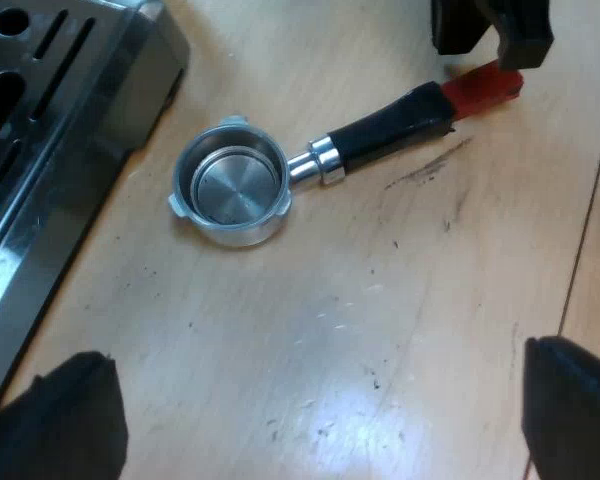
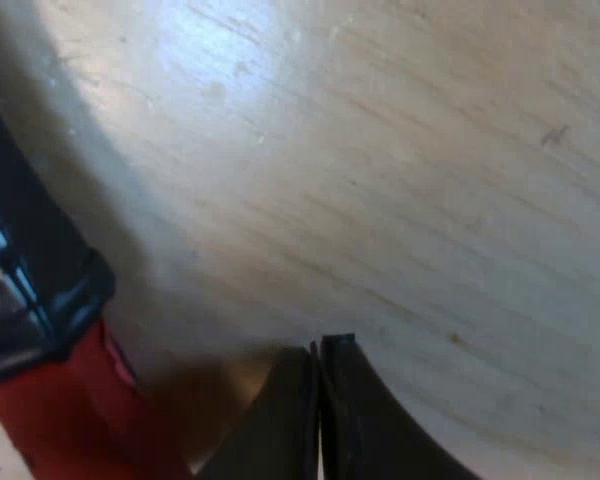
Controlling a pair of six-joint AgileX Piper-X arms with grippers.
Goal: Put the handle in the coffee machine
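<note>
Fingers (image 1: 55, 425) of the left gripper (image 1: 315, 400) stand wide apart, holding nothing, over the wooden bench (image 1: 380, 330), where the metal holder (image 1: 230, 185) lies loose, open side up, near the espresso machine (image 1: 50, 130). Fingers (image 2: 360, 420) of the right gripper (image 2: 318, 365) are pressed together with nothing between them, just beside the red end (image 2: 50, 420) of the holder's dark handle (image 1: 390, 128).

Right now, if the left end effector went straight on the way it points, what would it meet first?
Likely the bare wooden table, short of the metal holder lying beyond; depth is unclear.
</note>
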